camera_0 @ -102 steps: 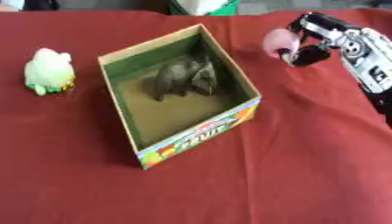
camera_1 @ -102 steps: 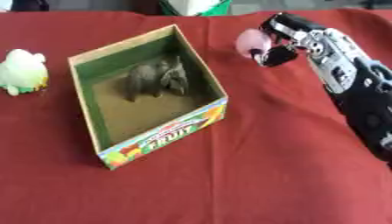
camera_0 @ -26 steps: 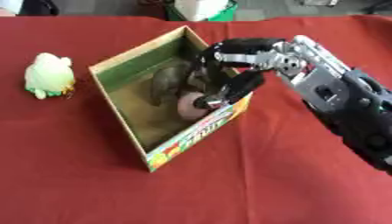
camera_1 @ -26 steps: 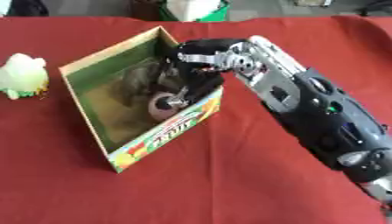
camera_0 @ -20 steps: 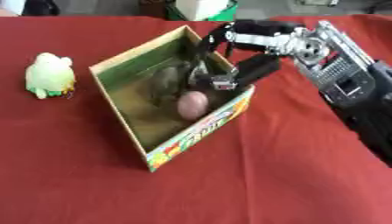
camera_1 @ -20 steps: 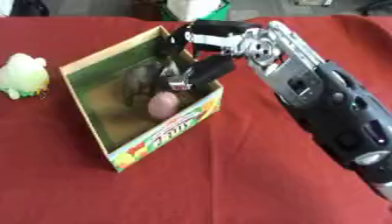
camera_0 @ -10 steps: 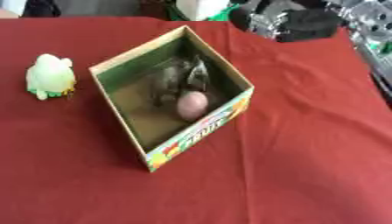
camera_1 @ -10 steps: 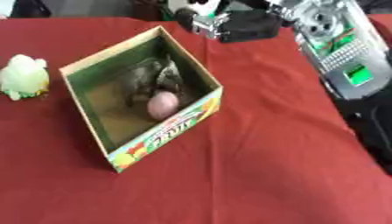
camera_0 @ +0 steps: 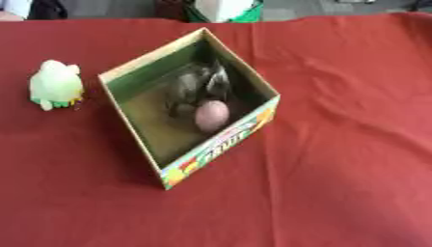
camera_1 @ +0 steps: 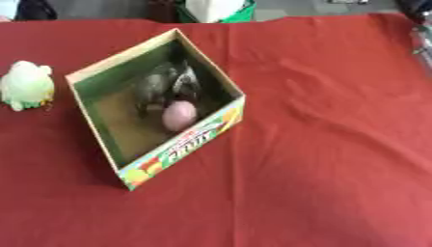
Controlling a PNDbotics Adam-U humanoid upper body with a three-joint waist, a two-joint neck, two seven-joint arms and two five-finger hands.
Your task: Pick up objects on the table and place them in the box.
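An open cardboard box [camera_0: 226,144] with a green inside and a colourful printed front stands askew at the middle left of the red table. Inside it lies a grey soft toy [camera_0: 195,85], with a pink rounded object [camera_0: 211,115] resting against it near the front wall. A pale green soft toy [camera_0: 56,85] sits on the cloth to the left of the box, apart from it. Neither hand shows. Only a grey sliver of my right arm [camera_1: 425,36] appears at the right edge of the right eye view.
The red cloth [camera_0: 337,144] covers the whole table, with wide bare stretches right of the box and in front of it. A green and white object [camera_0: 223,8] stands beyond the far edge.
My right hand carried the pink object over the box, let it go beside the grey toy, then rose and withdrew out of view to the upper right.
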